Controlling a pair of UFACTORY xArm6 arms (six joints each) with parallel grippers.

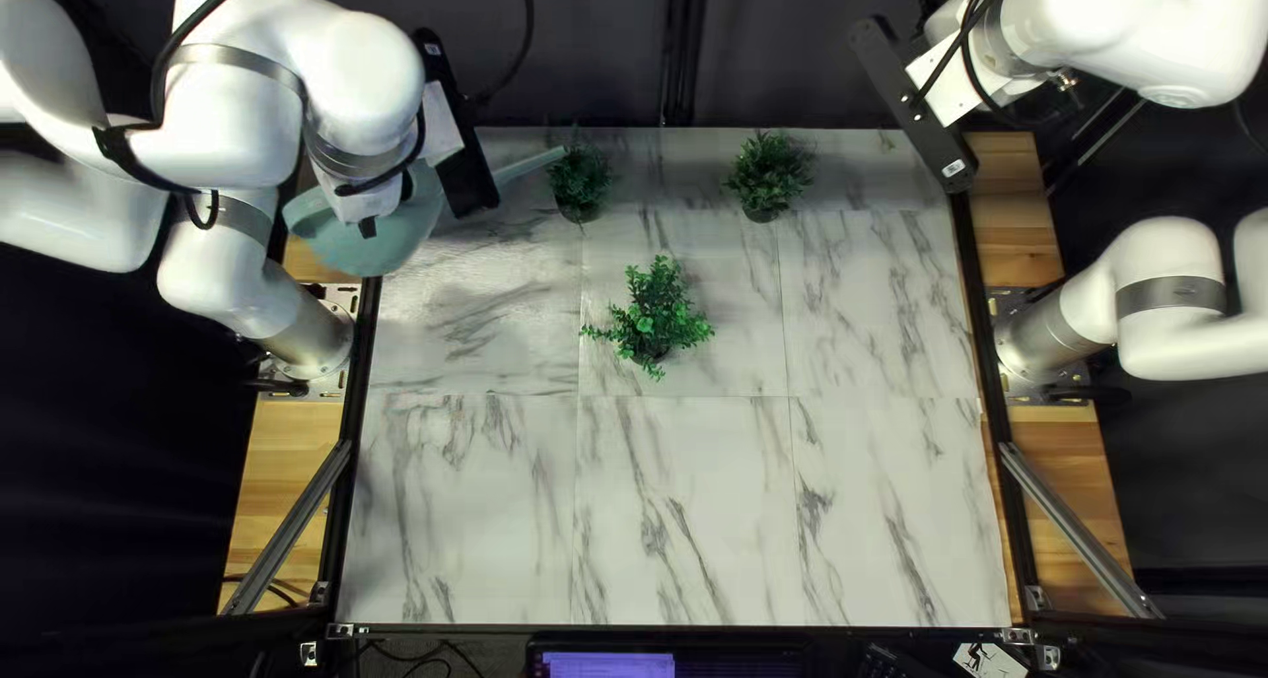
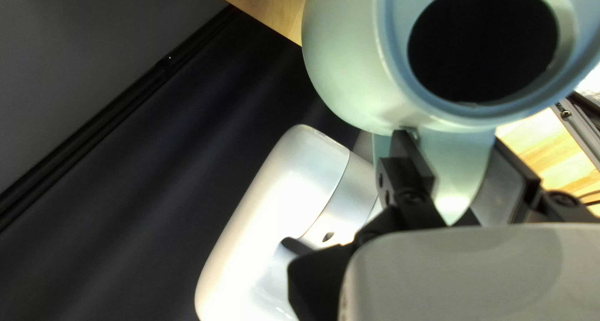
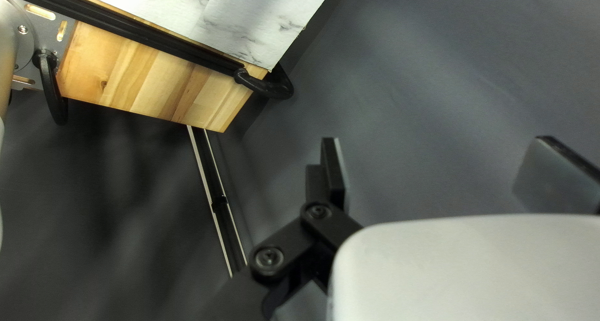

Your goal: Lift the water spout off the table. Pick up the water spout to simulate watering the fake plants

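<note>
1. Your left gripper (image 1: 386,208) is clenched on the watering can (image 1: 321,240), held aloft, left of and beyond the centre plant (image 1: 654,311).
2. Your right gripper (image 1: 1061,84), right of that plant, is released, jaws apart.
</note>
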